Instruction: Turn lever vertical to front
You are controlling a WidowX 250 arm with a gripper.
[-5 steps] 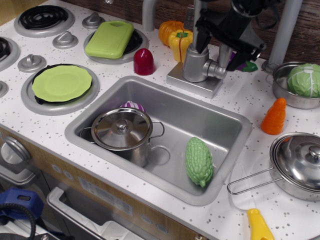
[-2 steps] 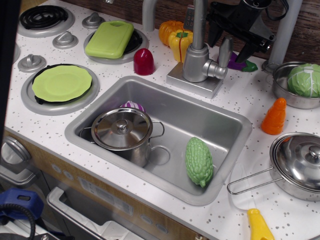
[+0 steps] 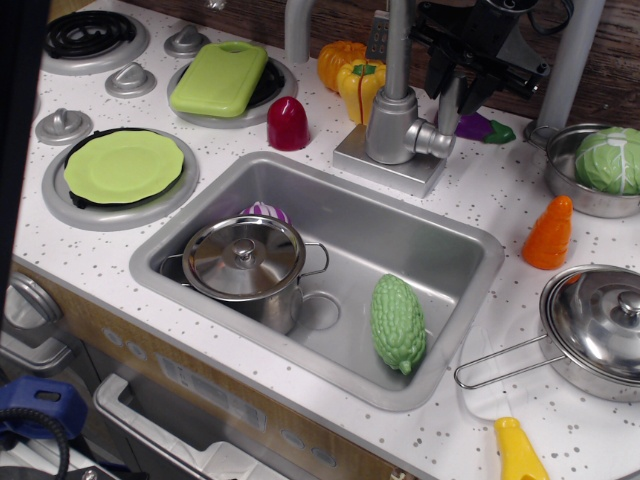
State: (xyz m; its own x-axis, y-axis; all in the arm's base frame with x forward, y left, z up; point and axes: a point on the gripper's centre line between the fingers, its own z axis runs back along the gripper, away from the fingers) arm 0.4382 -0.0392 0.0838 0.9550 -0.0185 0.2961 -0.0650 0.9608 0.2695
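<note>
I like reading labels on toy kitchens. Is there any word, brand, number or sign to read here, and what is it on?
None can be read.
The small dark plate behind the faucet may carry marks, but they are too small and blurred to read.
The pale dots on the cabinet front below the sink look like buttons; no lettering shows.
The pots, toy food, stove knobs and gripper show no writing.

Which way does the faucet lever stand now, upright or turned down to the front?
Upright. The lever rises from its stub beside the faucet, between the gripper's open fingers; contact cannot be told.
</note>
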